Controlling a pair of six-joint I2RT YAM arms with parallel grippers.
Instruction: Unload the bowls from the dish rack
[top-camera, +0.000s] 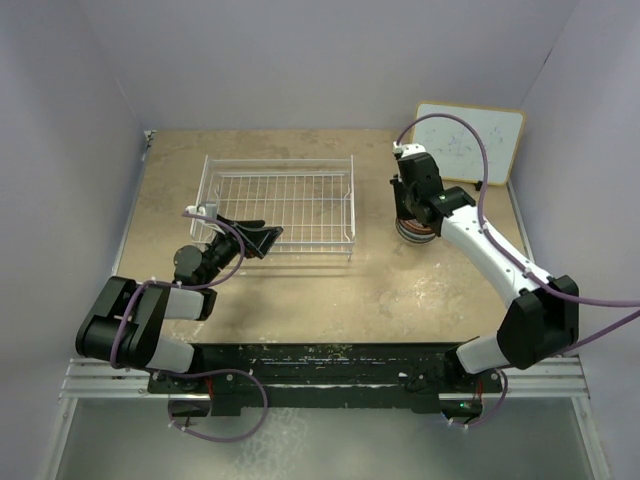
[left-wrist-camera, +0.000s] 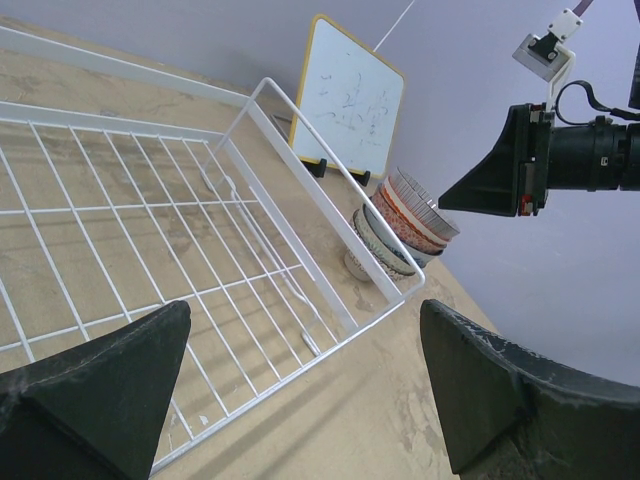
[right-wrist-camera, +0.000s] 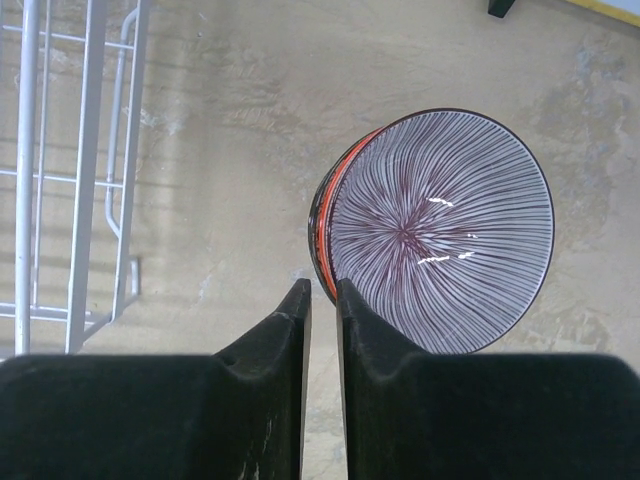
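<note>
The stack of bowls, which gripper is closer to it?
Right. The right gripper hangs directly above the stack of bowls, almost touching its top rim. The left gripper is much farther away, at the near edge of the dish rack.

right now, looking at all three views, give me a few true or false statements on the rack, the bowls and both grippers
1. The white wire dish rack has no bowls in it. True.
2. The small round ceramic bowls are spread singly across the table. False: they sit nested in one stack of bowls on the table, to the right of the rack.
3. The left gripper is open. True: its fingers stand wide apart at the rack's near edge.
4. The right gripper hangs over the rack. False: it is at the stack, fingers almost together by the rim of the striped top bowl.
5. The white board with an orange frame lies inside the rack. False: it stands at the table's far right.
</note>
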